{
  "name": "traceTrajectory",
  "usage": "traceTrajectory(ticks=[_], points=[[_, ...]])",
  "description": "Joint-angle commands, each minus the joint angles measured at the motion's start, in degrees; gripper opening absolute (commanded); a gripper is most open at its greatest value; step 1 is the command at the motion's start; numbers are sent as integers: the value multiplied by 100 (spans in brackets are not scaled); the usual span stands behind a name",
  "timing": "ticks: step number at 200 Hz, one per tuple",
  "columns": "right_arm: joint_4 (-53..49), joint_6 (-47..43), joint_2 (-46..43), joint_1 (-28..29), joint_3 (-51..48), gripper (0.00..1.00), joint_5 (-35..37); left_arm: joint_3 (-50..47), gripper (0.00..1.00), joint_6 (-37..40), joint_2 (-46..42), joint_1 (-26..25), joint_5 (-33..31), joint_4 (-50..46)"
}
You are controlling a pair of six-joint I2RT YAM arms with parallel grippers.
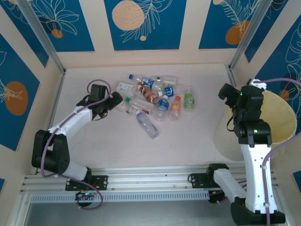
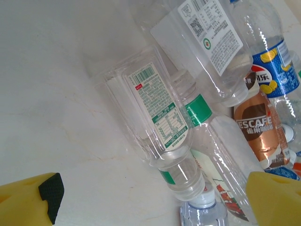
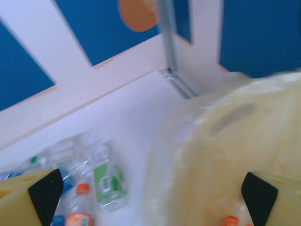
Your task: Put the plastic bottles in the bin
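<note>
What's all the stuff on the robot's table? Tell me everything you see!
plastic bottles: about a dozen, clear with blue, green, orange, white and brown labels, heaped mid-table towards the far wall.
bin: one, pale yellow with a bag liner, at the table's right edge.
table: one, pale.
walls: blue panels with orange circles, all around.
arms: two, white and black, at the near edge.
left tool: one, yellow fingers, open beside the heap.
right tool: one, yellow fingers, open at the bin's left rim.

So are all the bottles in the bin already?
No, a pile of plastic bottles lies on the table, apart from the bin.
</note>
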Motion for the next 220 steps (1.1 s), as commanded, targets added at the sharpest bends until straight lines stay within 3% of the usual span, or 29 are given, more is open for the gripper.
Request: traceTrajectory(ticks=[1,19,38,101,123,149,186,220], points=[[715,-444,23,539,-183,100,-882,88,100,-462,-82,-139,-381,-226],[1369,-607,-25,1045,-520,100,-2044,99,100,-751,-92,-284,-812,-364],[1870,-657,107,1599,-826,100,-2594,43,100,-991,-102,-324,-912,-328],[2219,-825,1821,3443,-1205,100,-1963,-50,100,-762,-126,-332,-652,-172],[2616,-212,2612,3940,-1224,100,-1447,4,100,-570,-127,-320,-552,-252],[2872,498,3576,4323,-1036,97,-1501,-15,100,-516,-119,-232,-312,-276],[2495,119,4931,4586,-505,93,-1467,-162,100,-439,-186,-115,-174,-287],[2348,-112,5575,4674,-160,90,-1247,-463,100,-374,-438,-16,-105,51]])
